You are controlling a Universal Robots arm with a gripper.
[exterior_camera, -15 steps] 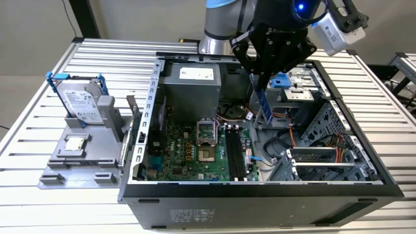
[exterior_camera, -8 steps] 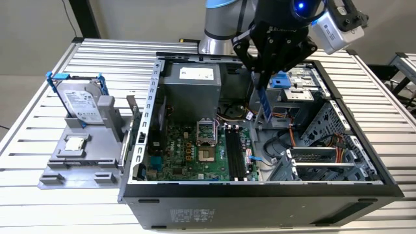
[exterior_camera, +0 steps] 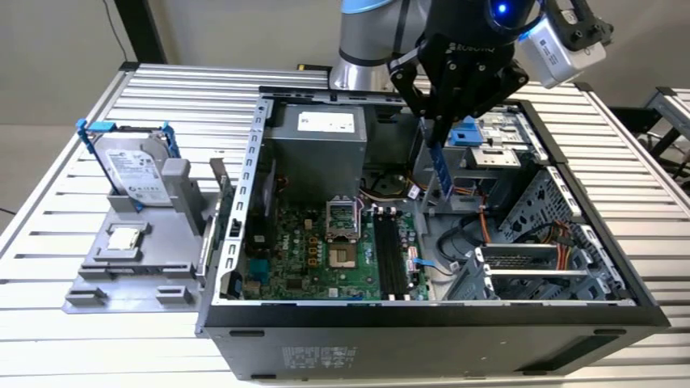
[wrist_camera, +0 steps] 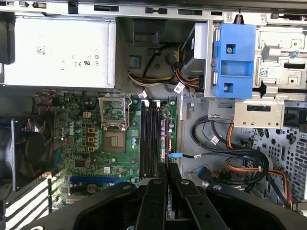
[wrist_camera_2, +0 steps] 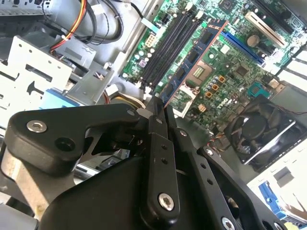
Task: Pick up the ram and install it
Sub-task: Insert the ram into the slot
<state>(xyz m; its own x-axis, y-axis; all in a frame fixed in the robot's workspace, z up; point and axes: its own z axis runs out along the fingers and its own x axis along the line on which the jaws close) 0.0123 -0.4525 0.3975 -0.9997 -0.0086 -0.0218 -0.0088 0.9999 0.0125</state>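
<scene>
The ram (exterior_camera: 441, 171) hangs upright in your hand (exterior_camera: 438, 133), its fingers clamped on the stick's upper end, above the open computer case (exterior_camera: 431, 311). Pickup looks done. The black memory slots (exterior_camera: 390, 259) below sit unfilled, so seating the stick remains.

Arm (exterior_camera: 364, 44): silver-grey cylinder, blue cap. Gripper (exterior_camera: 435, 120): matte black linked fingers (wrist_camera_2: 158, 158) with silver screws (wrist_camera_2: 166, 201). Wrist: blue light (exterior_camera: 502, 10).
</scene>
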